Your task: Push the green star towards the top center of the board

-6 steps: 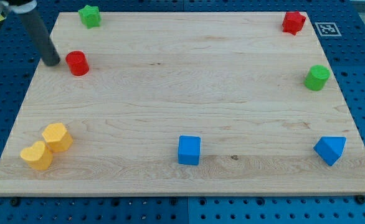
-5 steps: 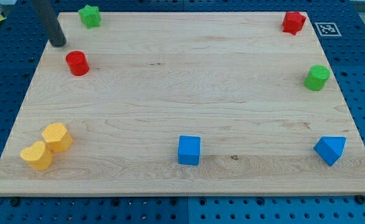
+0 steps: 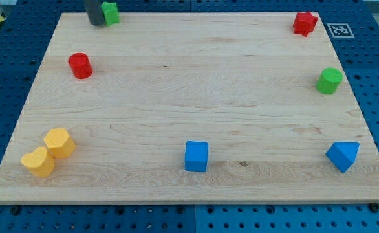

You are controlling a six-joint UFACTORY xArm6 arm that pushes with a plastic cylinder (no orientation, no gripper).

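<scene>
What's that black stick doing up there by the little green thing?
That stick is my pushing rod. My tip is at the view's top left, pressed against the left side of the green star, which sits at the top edge of the wooden board. I want to slide the star to the view's right, toward the top middle, and it is not there yet. The other blocks sit apart, untouched, like the red cylinder below my tip.
</scene>
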